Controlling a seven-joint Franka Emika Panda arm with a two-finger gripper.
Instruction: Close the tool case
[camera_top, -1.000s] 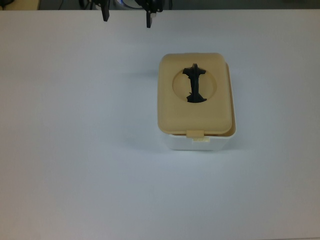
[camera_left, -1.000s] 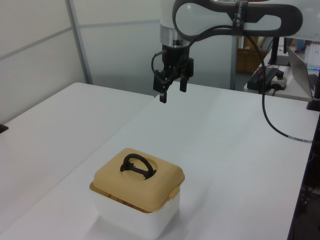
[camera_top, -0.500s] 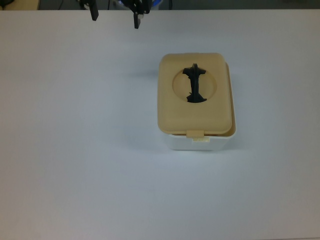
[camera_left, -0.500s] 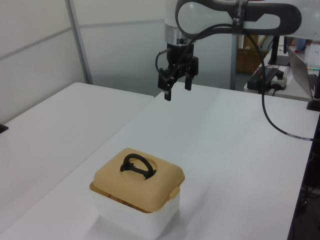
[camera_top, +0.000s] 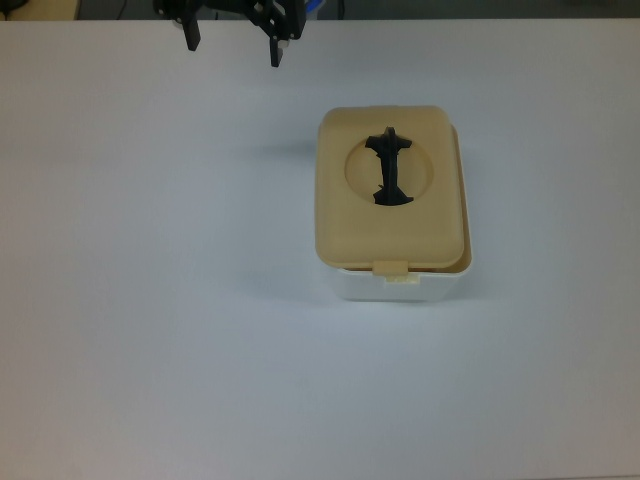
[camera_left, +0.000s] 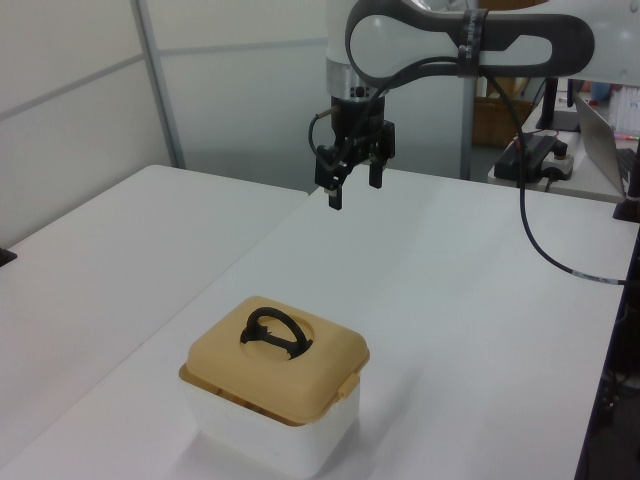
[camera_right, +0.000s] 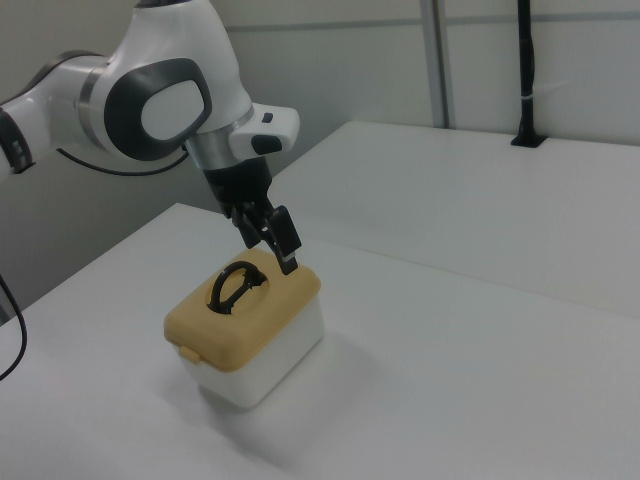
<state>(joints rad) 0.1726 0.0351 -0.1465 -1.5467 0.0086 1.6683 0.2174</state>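
White panelled walls and a grey upright post are seen behind a broad, smooth white table (camera_left: 480, 300) with a matte finish. In the left view, the gripper (camera_left: 355, 185) is found slightly right of centre, hung from a glossy white arm (camera_left: 470, 40) with dark grey joint bands; its two black fingers are held spread apart with nothing between them — well above the table and well apart from the case. In the top view the same gripper (camera_top: 234, 45) is seen at the upper edge, left of the case.

Further right in the top view, the tool case (camera_top: 395, 280) is set on the table right of centre: a small white plastic tub with rounded corners, topped by a tan lid (camera_top: 390, 215) of smooth plastic. A round recess is sunk into the lid, and a black arched handle (camera_top: 390, 168) is stood up in it. A small tan latch tab (camera_top: 390, 267) is seen at the lid's near edge. The lid is laid on the tub, though slightly askew — a sliver of white rim is shown along the top view's right.

Against half a second ago, the gripper has been shifted slightly down in the top view and a little lower in the left view; the case has not been moved.
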